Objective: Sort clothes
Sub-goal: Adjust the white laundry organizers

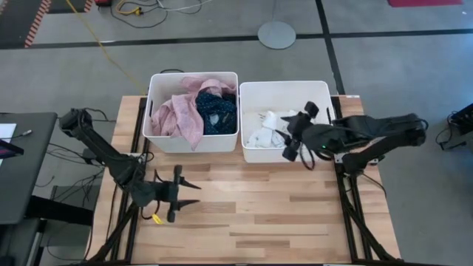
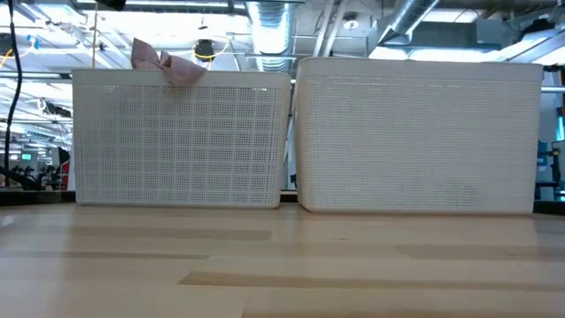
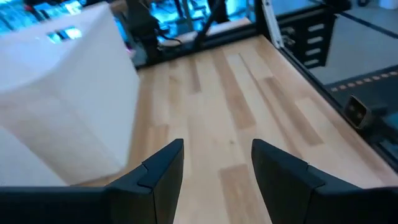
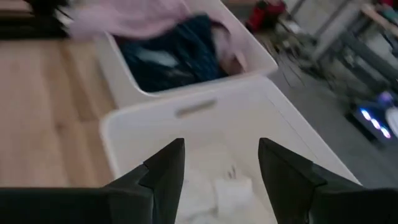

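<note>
High view: right claw (image 1: 297,135) open, empty, over socks (image 1: 264,131); left claw (image 1: 194,191) open, empty.

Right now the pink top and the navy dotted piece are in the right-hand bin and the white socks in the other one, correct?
Not quite: the bins are swapped. The high view shows the pink top and the navy dotted piece in the left bin, and the white socks in the right bin.
</note>
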